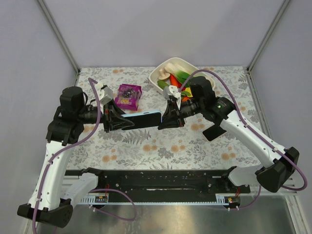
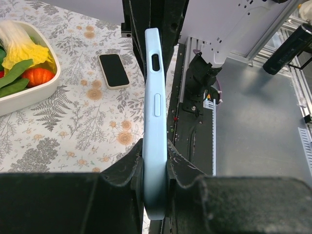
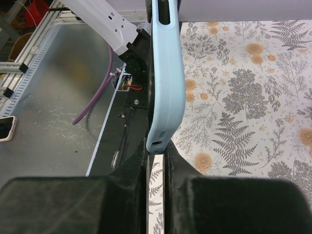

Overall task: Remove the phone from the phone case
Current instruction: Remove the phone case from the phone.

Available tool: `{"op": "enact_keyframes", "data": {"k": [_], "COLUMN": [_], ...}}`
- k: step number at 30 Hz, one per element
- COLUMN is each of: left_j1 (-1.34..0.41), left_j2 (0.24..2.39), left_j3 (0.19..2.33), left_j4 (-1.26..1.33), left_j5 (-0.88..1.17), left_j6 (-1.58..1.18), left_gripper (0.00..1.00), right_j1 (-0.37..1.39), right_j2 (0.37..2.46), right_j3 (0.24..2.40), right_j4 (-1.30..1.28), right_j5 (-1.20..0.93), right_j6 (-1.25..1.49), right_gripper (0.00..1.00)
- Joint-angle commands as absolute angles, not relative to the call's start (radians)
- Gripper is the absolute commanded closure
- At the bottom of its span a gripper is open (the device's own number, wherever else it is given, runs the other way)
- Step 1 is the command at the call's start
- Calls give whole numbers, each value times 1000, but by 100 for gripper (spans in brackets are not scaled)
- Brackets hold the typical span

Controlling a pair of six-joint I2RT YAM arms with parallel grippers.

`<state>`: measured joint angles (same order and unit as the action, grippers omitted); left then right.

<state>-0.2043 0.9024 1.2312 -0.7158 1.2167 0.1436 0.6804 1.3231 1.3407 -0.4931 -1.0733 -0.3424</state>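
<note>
A light blue phone case (image 1: pixel 146 115) hangs on edge above the middle of the table, held at both ends. My left gripper (image 1: pixel 122 121) is shut on one end; in the left wrist view the case (image 2: pixel 156 97) runs away from the pinching fingertips of the left gripper (image 2: pixel 155 156). My right gripper (image 1: pixel 162 119) pinches the other end. In the right wrist view the case (image 3: pixel 165 73) bows slightly, its tip caught between the right gripper (image 3: pixel 156 146) fingers. A phone (image 1: pixel 213 131) with a black screen and cream rim (image 2: pixel 114 70) lies flat on the table, apart from the case. The case's open side shows a black phone screen inside.
A white dish (image 1: pixel 157 74) of toy vegetables stands at the back, right of centre, and shows at the left of the left wrist view (image 2: pixel 34 92). A purple packet (image 1: pixel 128 95) lies behind the left gripper. A black rail (image 1: pixel 156 180) runs along the table's near edge.
</note>
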Motion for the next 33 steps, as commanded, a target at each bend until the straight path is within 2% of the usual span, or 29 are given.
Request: {"op": "enact_keyframes", "data": {"k": [1, 8, 15, 23, 33], "left_j1": [-201, -201, -201, -201, -218], "left_j2": [884, 877, 870, 861, 853], "left_j3": [1215, 1161, 1128, 1086, 1083], "left_j4": [-618, -543, -522, -422, -379], "left_j5": [1295, 1339, 1384, 1411, 1436], "left_j6": [115, 46, 5, -136, -210], "left_gripper": [100, 100, 100, 100, 100], "right_j1": [673, 676, 676, 724, 782], "right_j2": [1330, 1361, 1443, 1586, 1677], "right_j3": [1384, 1436, 1633, 2012, 2221], "right_j4": [-465, -524, -835, -1351, -1595], "right_j5": [-1144, -1197, -1246, -1236, -1236], "right_j6": [-354, -411, -750, -1168, -1337], "right_gripper": [100, 100, 100, 100, 100]}}
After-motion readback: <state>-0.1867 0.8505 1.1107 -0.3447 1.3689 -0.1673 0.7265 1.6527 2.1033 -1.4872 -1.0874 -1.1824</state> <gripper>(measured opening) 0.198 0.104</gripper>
